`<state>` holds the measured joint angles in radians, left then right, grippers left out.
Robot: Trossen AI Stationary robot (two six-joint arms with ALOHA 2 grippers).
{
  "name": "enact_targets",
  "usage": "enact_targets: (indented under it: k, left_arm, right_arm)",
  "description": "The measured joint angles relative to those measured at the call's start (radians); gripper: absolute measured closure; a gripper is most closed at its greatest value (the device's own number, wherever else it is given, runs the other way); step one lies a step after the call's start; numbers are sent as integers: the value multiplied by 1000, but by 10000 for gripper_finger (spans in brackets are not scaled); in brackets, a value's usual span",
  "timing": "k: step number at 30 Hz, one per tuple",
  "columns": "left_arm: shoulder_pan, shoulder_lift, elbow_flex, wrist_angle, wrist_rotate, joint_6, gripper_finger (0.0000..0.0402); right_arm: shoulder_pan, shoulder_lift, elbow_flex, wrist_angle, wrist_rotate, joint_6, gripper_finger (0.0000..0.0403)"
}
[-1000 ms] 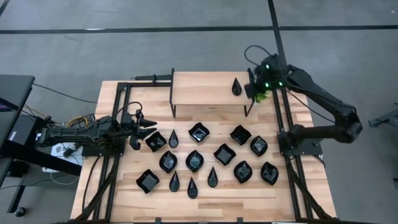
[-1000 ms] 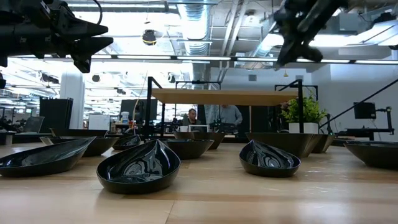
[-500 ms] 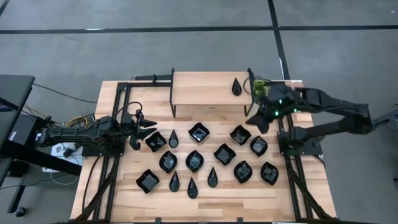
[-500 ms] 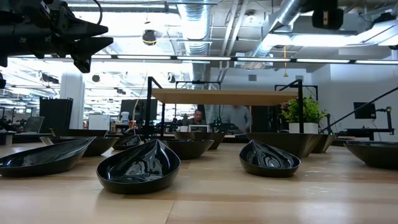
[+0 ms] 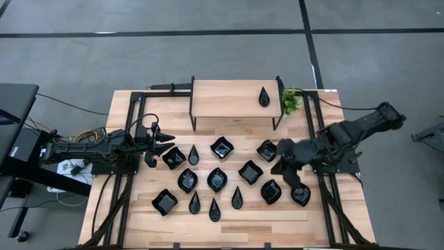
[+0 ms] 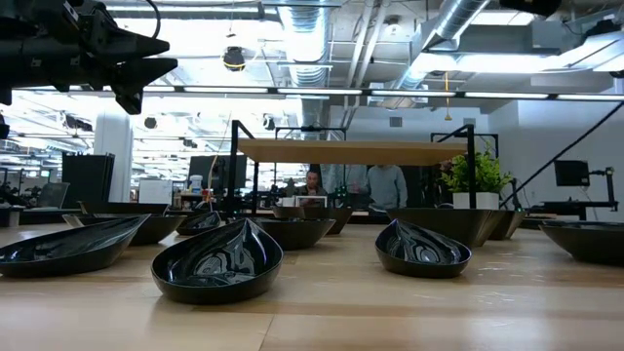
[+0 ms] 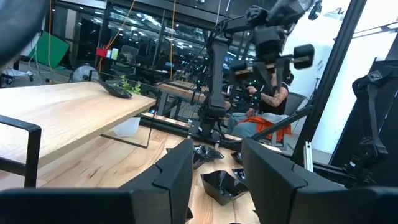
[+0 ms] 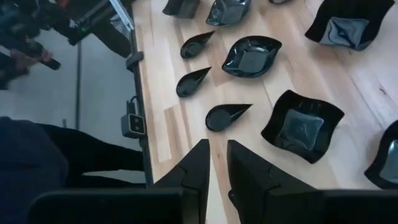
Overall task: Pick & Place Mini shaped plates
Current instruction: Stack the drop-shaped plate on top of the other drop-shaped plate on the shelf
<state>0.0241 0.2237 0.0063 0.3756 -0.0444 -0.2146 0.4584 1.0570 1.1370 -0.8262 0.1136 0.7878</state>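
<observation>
The wooden worktop (image 5: 229,208) carries small glossy black plates (image 5: 217,179) in teardrop, wavy square and leaf shapes, set apart from one another across its near half. One teardrop plate (image 5: 264,96) lies alone on the raised wooden shelf (image 5: 222,98) at the far side, near a small green plant (image 5: 291,101) standing beside the shelf's right end.

The right claw (image 5: 286,158) hangs over the right-hand group of plates, above the spot between a wavy square plate (image 5: 267,150) and its neighbours. Its fingers (image 8: 200,167) stand with a narrow gap between them and hold nothing.

The left claw (image 5: 168,142) waits at the left edge of the worktop, just beside the nearest square plate (image 5: 174,157). Its fingers (image 7: 177,177) are parted and empty.

In the low view, people show in the room beyond the shelf.
</observation>
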Motion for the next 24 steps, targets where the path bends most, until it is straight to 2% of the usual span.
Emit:
enact_targets:
  k: [11, 18, 24]
  left_arm:
    - [0, 0, 0, 0, 0, 0, 263]
    - [0, 0, 0, 0, 0, 0, 263]
    - [0, 0, 0, 0, 0, 0, 263]
  right_arm:
    - [47, 127, 0, 27, 11, 76, 352]
    - [44, 252, 0, 127, -90, 82, 352]
    - [45, 366, 0, 125, -94, 237, 352]
